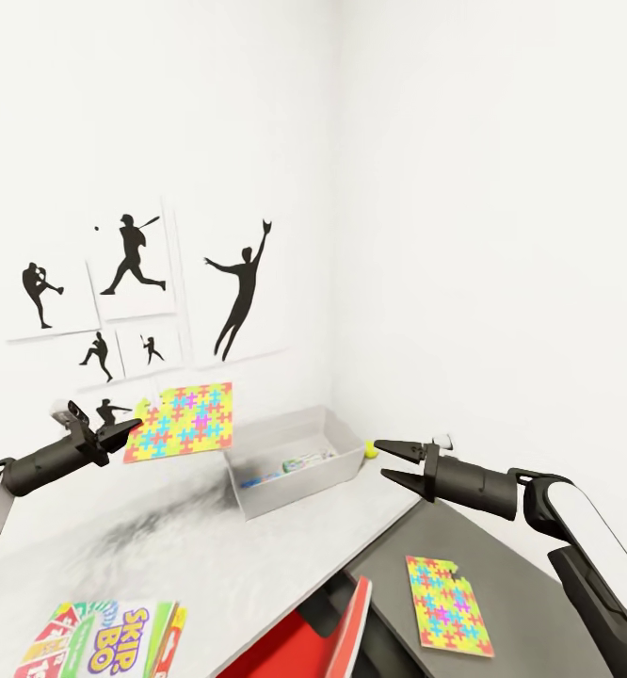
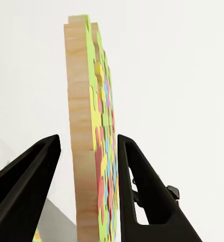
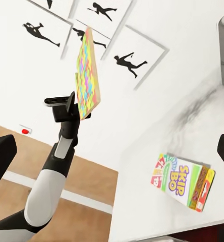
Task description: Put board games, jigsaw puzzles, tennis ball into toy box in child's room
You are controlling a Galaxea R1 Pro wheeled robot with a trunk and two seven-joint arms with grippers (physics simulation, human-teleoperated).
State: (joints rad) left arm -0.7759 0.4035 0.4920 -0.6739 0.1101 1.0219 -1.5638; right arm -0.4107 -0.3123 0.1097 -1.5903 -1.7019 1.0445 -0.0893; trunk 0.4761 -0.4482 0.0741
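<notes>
Nearest on the tabletop (image 1: 210,565) lay a board game (image 1: 102,640). A second jigsaw puzzle (image 1: 448,605) lay flat on the lower dark section. The right gripper (image 1: 395,461) hovered with its jaws apart. The left gripper (image 1: 125,433) had its jaws clamped on one edge of a jigsaw puzzle (image 1: 182,421), held in the air with its long axis towards the toy box (image 1: 299,459). It looked thin, stiff and light, best pinched at an edge. A tennis ball (image 1: 371,450) sat just beyond the box.

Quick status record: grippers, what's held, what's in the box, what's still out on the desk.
left gripper: shut on a jigsaw, held in the air beside the toy box
right gripper: open, empty, near the box's right end
in box: a flat printed item, kind unclear
still out: Skip-Bo game on the light desk; second jigsaw on the dark section; tennis ball behind the box
</notes>
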